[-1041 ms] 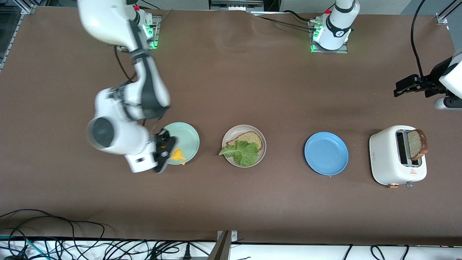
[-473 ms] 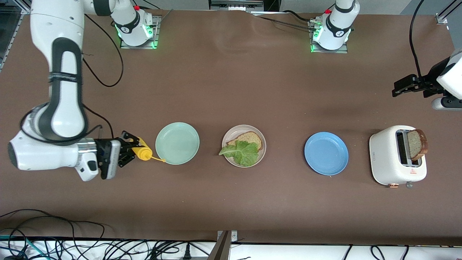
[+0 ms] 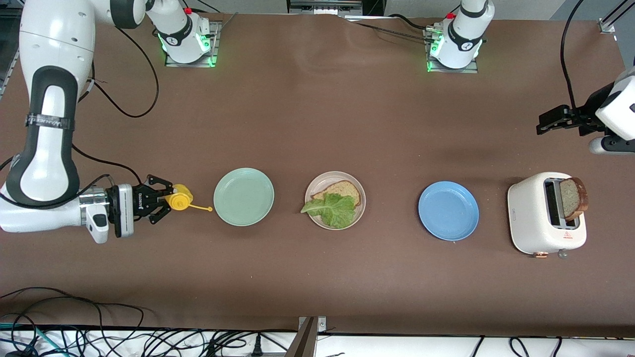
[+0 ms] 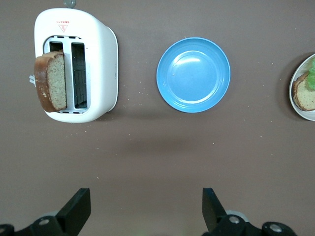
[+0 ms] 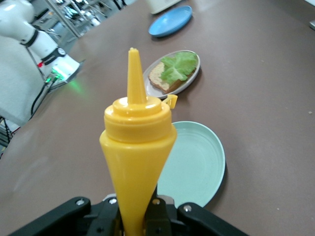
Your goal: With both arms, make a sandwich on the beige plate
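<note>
The lettuce leaf [image 3: 331, 208] covers part of the bread slice [image 3: 342, 191] on the beige plate [image 3: 312, 191], the left wrist view cuts that plate off at its edge, and the toaster [image 3: 533, 218] hides the lower half of its bread slice [image 3: 574, 197].

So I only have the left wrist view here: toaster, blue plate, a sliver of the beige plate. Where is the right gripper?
Observer: The right gripper is shut on a yellow squeeze bottle, beside the mint-green plate toward the right arm's end of the table.
Operator: What's on the beige plate?
Observer: The beige plate holds one bread slice with a lettuce leaf on it, no top slice.
Operator: And my own gripper?
Observer: The left gripper is open above bare table near the toaster.
</note>
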You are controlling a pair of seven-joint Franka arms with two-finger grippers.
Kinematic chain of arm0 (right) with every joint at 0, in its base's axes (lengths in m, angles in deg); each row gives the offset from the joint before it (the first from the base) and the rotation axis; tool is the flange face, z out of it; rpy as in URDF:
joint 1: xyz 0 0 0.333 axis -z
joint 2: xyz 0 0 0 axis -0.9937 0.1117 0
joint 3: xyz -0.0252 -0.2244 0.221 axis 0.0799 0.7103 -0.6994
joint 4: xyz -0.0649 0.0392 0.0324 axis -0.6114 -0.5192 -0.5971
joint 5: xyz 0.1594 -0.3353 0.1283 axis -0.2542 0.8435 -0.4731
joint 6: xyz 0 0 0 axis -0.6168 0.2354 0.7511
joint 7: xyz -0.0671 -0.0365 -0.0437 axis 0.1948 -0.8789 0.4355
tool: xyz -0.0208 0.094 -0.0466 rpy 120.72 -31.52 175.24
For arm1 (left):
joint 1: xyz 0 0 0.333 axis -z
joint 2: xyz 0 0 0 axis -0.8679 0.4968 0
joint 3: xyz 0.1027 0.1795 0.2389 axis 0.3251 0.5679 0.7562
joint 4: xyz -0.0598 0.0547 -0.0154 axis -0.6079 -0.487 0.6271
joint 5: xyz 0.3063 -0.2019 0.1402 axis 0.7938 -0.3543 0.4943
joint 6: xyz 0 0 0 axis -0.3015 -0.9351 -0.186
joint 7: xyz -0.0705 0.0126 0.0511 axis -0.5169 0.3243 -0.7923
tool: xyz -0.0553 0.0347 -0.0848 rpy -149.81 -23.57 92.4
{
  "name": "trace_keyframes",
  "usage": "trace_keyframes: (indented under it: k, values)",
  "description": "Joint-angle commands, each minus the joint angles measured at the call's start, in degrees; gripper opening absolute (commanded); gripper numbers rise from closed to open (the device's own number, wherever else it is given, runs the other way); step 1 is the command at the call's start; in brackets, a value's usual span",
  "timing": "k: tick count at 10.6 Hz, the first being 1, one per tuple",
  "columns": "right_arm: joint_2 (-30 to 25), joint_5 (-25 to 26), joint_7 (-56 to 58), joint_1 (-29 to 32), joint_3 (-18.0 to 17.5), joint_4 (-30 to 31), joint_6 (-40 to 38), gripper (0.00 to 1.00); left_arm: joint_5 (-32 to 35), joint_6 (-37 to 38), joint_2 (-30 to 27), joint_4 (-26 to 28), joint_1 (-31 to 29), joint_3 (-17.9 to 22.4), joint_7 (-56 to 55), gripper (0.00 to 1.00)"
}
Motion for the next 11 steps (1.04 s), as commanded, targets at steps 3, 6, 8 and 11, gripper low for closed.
trace_keyframes:
  k: [3, 6, 8, 11]
  values:
    - [2.9, -4.1, 17.8, 4.7, -1.2, 2.3, -6.0, 0.0, 1.0, 0.2, 1.3, -2.8, -0.4, 0.0, -0.3, 1.0]
    - [8.4, -11.3, 28.5, 6.6, -1.2, 3.9, -10.9, 0.0, 1.1, 0.3, 1.3, -4.3, -0.3, 0.0, -0.3, 1.0]
    - [11.9, -14.3, 34.3, 7.5, -1.2, 3.9, -12.9, 0.0, 1.0, 0.3, 1.3, -4.3, -0.3, 0.1, -0.4, 1.0]
    - [13.2, -14.8, 36.7, 7.7, -1.2, 3.8, -12.4, 0.0, 1.0, 0.3, 1.4, -4.3, -0.3, 0.1, -0.4, 1.0]
